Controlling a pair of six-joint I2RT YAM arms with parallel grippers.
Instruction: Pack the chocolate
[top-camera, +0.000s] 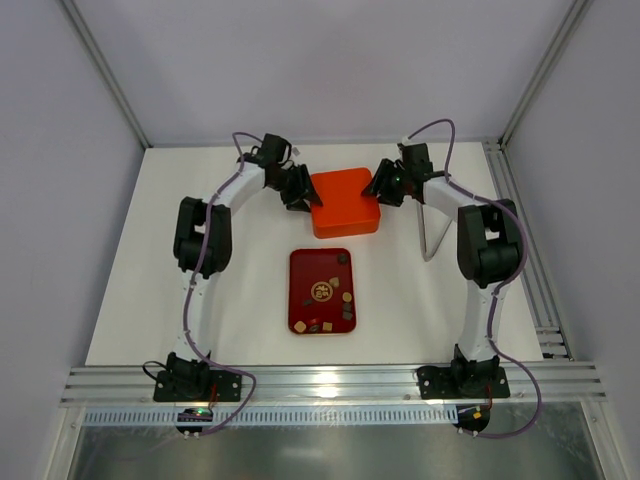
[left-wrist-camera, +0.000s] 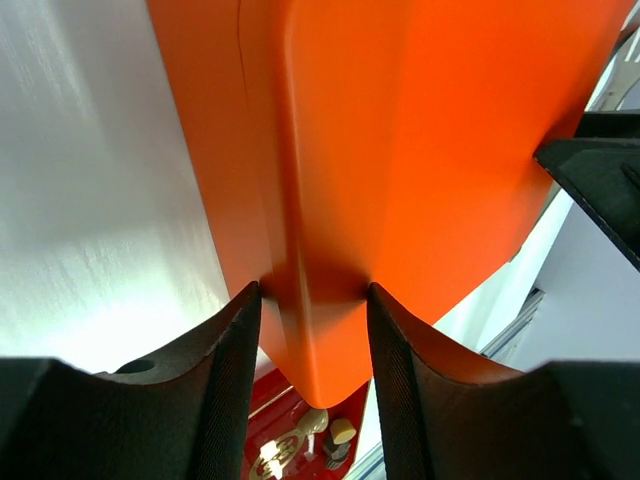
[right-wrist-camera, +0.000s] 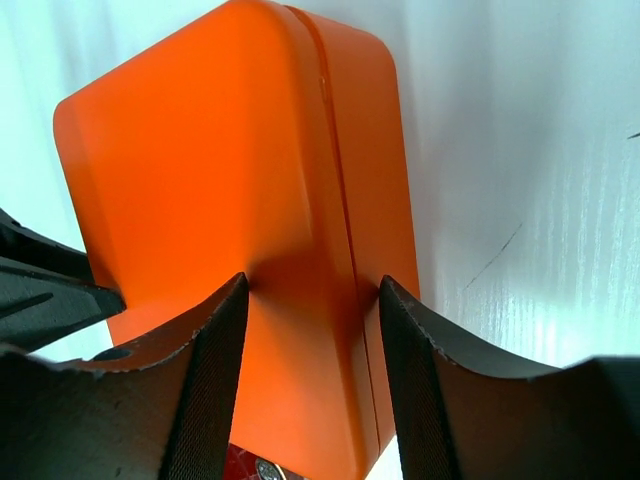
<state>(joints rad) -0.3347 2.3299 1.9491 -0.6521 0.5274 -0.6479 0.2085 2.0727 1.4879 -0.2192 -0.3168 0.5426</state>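
Standing over the white table (top-camera: 150, 260), I see both arms bent inward toward the orange box (top-camera: 343, 202), which sits closed, midway between the left and right edges and closer to the far edge than the near one. The left gripper (top-camera: 298, 190) is at the box's left side and the right gripper (top-camera: 381, 187) at its right side, facing each other across it.

From the left wrist, the left gripper (left-wrist-camera: 310, 300) is clenched on the box (left-wrist-camera: 420, 150): its two black fingers (left-wrist-camera: 232, 380) press against either side of a rounded edge, with orange filling the gap between them. A dark tip of the other gripper shows at the right of that view. From the right wrist the picture is much the same: the right gripper (right-wrist-camera: 312, 290) has its fingers (right-wrist-camera: 212, 370) grasping the box (right-wrist-camera: 220, 170) by its edge, where a seam line runs along the lid.

The chocolate (top-camera: 346, 298) is not in the box. Small brown and tan pieces lie scattered on a dark red tray (top-camera: 303, 272) at the middle of the table, just nearer than the box and apart from it. A few pieces (left-wrist-camera: 341, 431) and a strip of the tray (left-wrist-camera: 268, 402) show beneath the box in the left wrist view.
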